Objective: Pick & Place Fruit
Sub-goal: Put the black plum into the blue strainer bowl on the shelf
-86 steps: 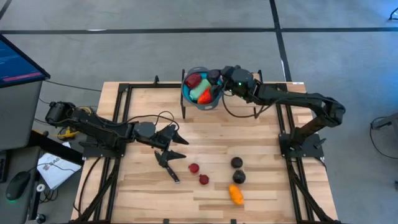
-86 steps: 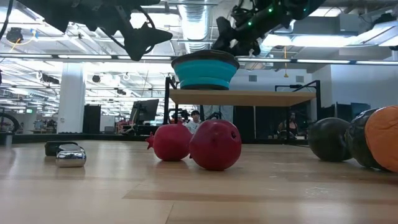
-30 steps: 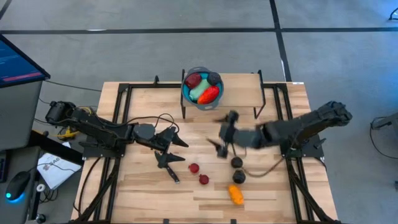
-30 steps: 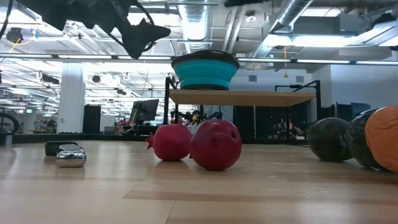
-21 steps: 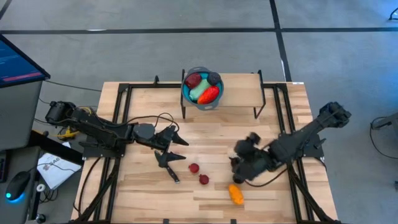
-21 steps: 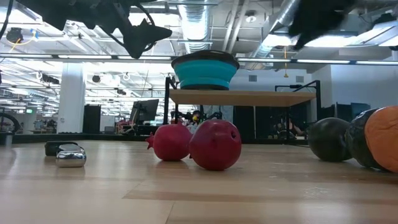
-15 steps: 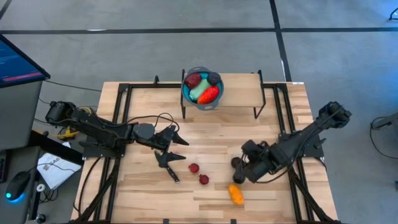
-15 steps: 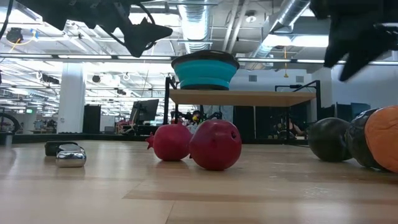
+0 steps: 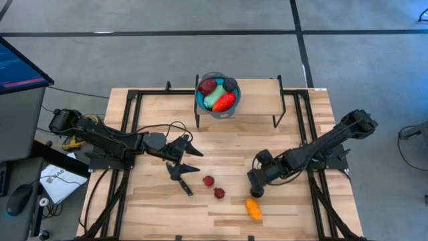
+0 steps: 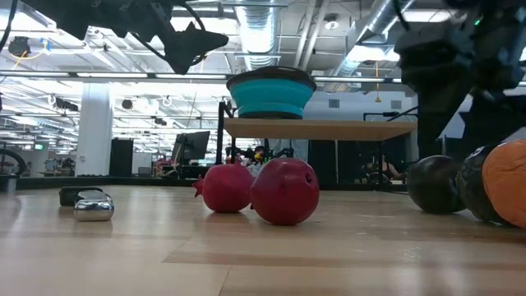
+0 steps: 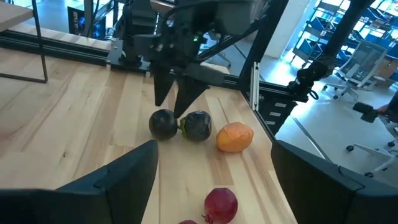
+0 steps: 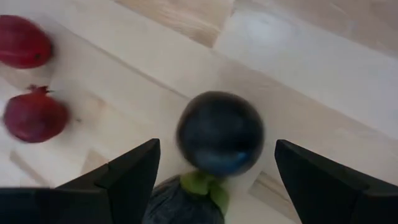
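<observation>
Two dark purple-black fruits [image 11: 163,124] [image 11: 196,126] lie side by side on the table, with an orange piece [image 9: 254,209] near them. Two small red fruits [image 9: 208,181] [image 9: 219,193] lie toward the table's middle. A blue bowl [image 9: 200,100] on the far shelf holds dark red, dark, pale green and red-orange pieces. My right gripper [image 12: 216,149] is open and points down over one dark fruit [image 12: 219,132], a finger on each side of it, touching nothing. My left gripper [image 9: 187,157] waits open, left of the middle.
A black-handled knife [image 9: 182,181] lies on the table below my left gripper. The bowl's shelf [image 9: 294,100] stands on thin legs along the far edge. Dark frame rails [image 9: 307,134] run down both sides of the table. Bare wood lies between the red fruits and the shelf.
My right gripper has swung from the bowl toward the near edge and come down over the two dark fruits. The fruits on the table and my left arm have kept still.
</observation>
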Robot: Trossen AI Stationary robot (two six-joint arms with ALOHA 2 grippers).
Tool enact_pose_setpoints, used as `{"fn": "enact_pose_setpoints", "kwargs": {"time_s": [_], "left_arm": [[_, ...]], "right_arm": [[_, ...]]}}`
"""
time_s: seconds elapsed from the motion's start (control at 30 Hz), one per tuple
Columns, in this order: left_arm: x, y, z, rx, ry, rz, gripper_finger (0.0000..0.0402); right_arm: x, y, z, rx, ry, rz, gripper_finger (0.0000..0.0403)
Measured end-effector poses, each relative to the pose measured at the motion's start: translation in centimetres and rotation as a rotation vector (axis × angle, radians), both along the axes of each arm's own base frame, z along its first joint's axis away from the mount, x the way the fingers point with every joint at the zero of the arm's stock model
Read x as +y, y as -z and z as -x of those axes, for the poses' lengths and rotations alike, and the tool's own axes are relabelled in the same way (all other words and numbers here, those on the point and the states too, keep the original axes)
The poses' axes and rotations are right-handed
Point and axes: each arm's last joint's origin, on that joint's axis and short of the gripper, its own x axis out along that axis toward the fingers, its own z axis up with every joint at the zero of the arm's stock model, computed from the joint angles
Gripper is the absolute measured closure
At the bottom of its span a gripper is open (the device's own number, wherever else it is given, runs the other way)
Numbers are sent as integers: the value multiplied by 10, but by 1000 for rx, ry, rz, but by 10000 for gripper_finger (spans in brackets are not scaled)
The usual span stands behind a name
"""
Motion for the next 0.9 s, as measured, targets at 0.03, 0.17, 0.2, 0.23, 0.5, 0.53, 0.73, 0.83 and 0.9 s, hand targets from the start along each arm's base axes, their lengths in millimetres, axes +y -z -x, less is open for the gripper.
{"fn": "enact_pose_setpoints", "kwargs": {"time_s": [0.03, 0.17, 0.2, 0.23, 0.5, 0.53, 0.73, 0.83, 0.9], "left_arm": [[0, 0, 0, 1, 0, 1, 97], [0, 0, 0, 2, 0, 2, 97], [0, 0, 0, 2, 0, 2, 97], [0, 0, 0, 2, 0, 2, 97], [0, 0, 0, 0, 0, 3, 97], [0, 0, 0, 0, 0, 3, 97], [0, -1, 0, -7, 0, 4, 97], [0, -1, 0, -11, 1, 5, 97], [0, -1, 0, -12, 1, 4, 97]], "right_arm": [[-2, 2, 0, 9, 6, -9, 91], [-9, 10, -4, 10, 17, -28, 91], [-9, 10, -4, 6, 16, -33, 91], [-9, 11, -5, -7, 9, -47, 91], [-10, 35, -18, 49, -23, -75, 91], [-10, 39, -21, 49, -35, -74, 91], [-8, 48, -29, 58, -79, -50, 111], [-8, 46, -31, 42, -89, -47, 134], [-7, 42, -32, 7, -108, -50, 150]]}}
